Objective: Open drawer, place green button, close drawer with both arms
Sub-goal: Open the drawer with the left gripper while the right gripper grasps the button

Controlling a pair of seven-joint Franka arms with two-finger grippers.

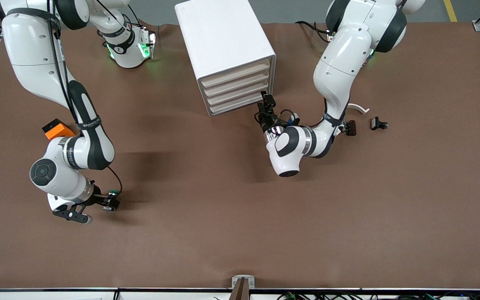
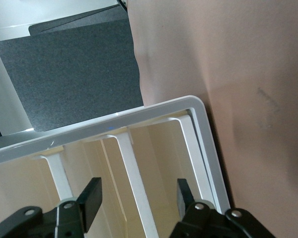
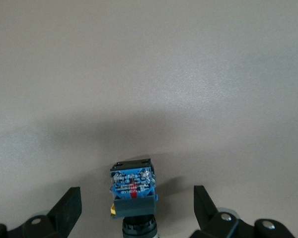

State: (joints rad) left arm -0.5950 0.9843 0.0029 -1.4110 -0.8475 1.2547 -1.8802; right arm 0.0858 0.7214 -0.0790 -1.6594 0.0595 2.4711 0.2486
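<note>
button (image 3: 132,191) lies on the table, toward the right arm's end, well apart from the cabinet (image 1: 223,50) | right gripper (image 3: 135,208) low over it, fingers wide apart, not touching it | drawer (image 1: 237,102) second lowest of four, shut | left gripper (image 2: 137,201) at the drawer fronts, fingers apart | orange block (image 1: 58,129) near right arm

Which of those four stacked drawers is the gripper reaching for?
The second lowest drawer: the left gripper's fingers sit either side of its front lip; one drawer lies below, two above.
</note>
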